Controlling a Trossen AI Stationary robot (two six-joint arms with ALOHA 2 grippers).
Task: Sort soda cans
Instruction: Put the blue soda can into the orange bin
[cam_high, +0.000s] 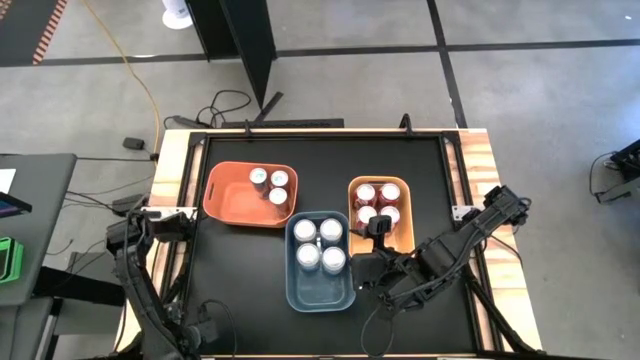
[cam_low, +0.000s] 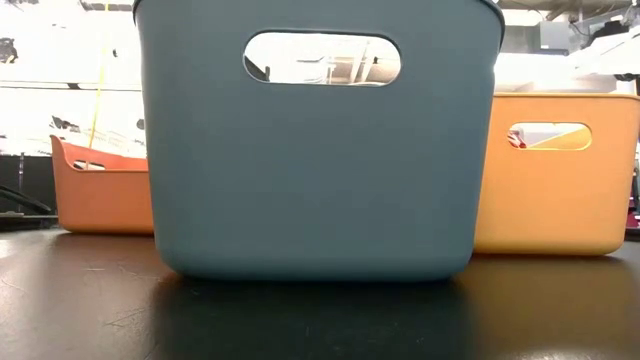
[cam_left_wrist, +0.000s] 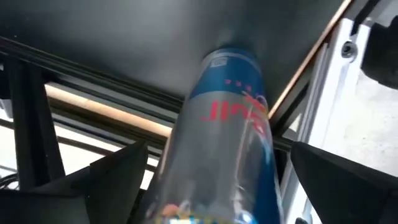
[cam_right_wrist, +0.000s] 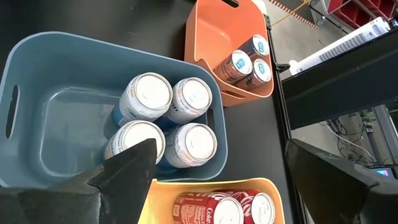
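Note:
A blue-and-silver soda can (cam_left_wrist: 227, 130) stands upright on the black tabletop near the table's near-left corner. My left gripper (cam_left_wrist: 217, 148) points down over it, open, with one finger on either side of the can and a gap to each. In the high view that gripper (cam_high: 205, 322) hides the can. My right gripper (cam_right_wrist: 221, 144) hangs open above the gap between the blue bin and the yellow bin (cam_high: 376, 238), holding nothing. Several silver-white cans (cam_right_wrist: 165, 118) stand in the blue bin, three blue cans (cam_right_wrist: 245, 59) in the orange bin and red cans (cam_right_wrist: 224, 208) in the yellow bin.
The blue bin (cam_high: 318, 290) sits mid-table with its near half free. The orange bin (cam_high: 228, 195) is at the far left, and the yellow bin (cam_high: 404, 215) is right of the blue one. The table's wooden edge and metal frame (cam_left_wrist: 106, 109) run close beside the can.

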